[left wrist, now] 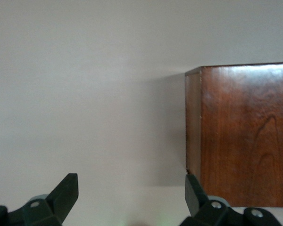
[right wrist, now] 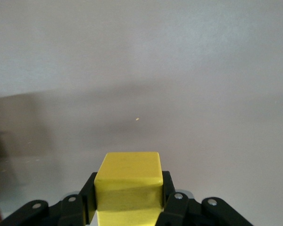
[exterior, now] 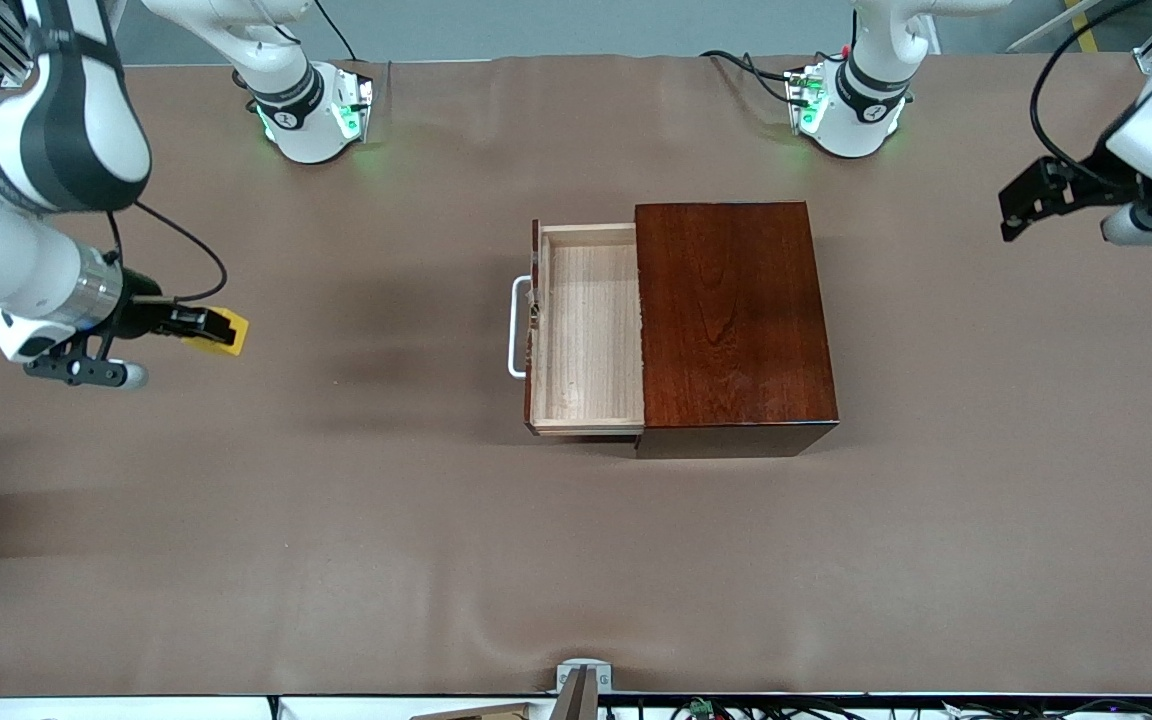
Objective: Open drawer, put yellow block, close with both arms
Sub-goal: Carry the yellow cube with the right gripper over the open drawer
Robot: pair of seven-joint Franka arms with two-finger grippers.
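Block [right wrist: 128, 181] sits pinched in the right gripper [exterior: 198, 327] over bare table [exterior: 336, 520] toward the right arm's end (drawer [exterior: 586, 330] pulled open), while the left gripper [left wrist: 131, 193] waits, fingers spread wide, empty.

No readable txt, labels, brands, nos. or signs anywhere in the views. Small dark marks on the arm bases [exterior: 311, 115] at the worktop's top edge are too tiny to make out.
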